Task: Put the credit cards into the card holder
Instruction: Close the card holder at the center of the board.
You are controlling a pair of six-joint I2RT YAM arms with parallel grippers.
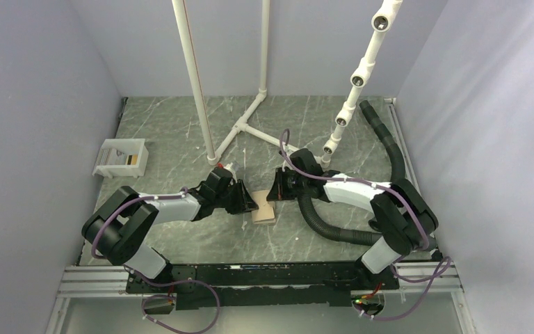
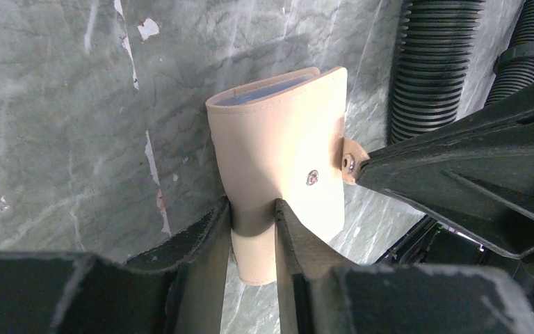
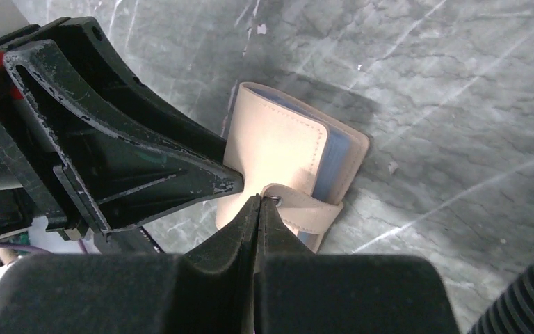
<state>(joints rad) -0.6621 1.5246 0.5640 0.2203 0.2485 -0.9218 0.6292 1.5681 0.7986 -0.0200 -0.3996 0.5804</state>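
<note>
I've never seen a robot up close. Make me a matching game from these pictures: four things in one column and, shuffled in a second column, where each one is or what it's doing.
Things
1. left gripper
2. right gripper
3. white tray
4. black ribbed hose

Place or state
A. at the far left of the table, away from both arms
B. shut on the small closing tab
C. clamped on the tan cover of the card holder
D. lying in a curve on the table, to the right of the card holder

Pairs: 1-C, 2-B, 3-A, 4-D
</note>
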